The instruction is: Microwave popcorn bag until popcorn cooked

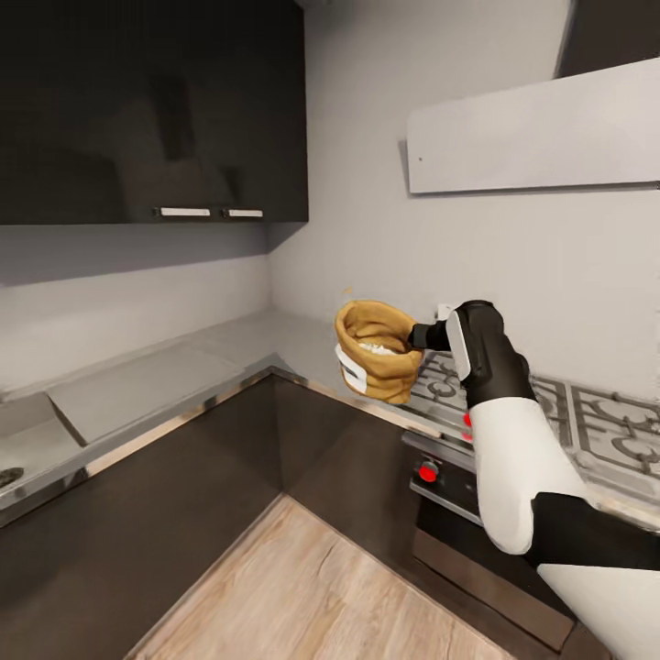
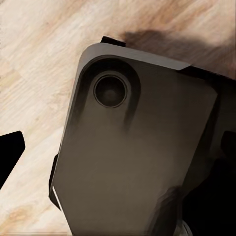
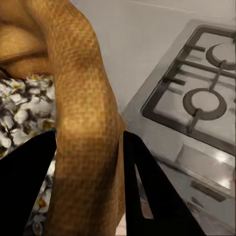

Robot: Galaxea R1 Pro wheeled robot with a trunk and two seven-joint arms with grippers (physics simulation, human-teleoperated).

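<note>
The orange-brown popcorn bag (image 1: 376, 362) with its white label hangs slightly tilted just above the grey countertop (image 1: 275, 339), beside the hob. My right gripper (image 1: 414, 335) is shut on the bag's rolled rim from the hob side. In the right wrist view the rim (image 3: 78, 98) sits pinched between the two black fingers of the right gripper (image 3: 88, 142), with pale popcorn (image 3: 19, 113) heaped inside. The popcorn (image 1: 376, 347) also shows in the bag's mouth. The microwave is out of view. My left gripper (image 2: 120, 142) hangs open over the wooden floor, in front of a grey part of the robot.
A steel gas hob (image 1: 587, 417) with grates lies right of the bag, with red knobs (image 1: 428, 472) on the oven front below. Dark wall cabinets (image 1: 147, 110) hang over the corner counter. A sink (image 1: 18, 458) sits at far left. A pale hood (image 1: 541, 128) is above the hob.
</note>
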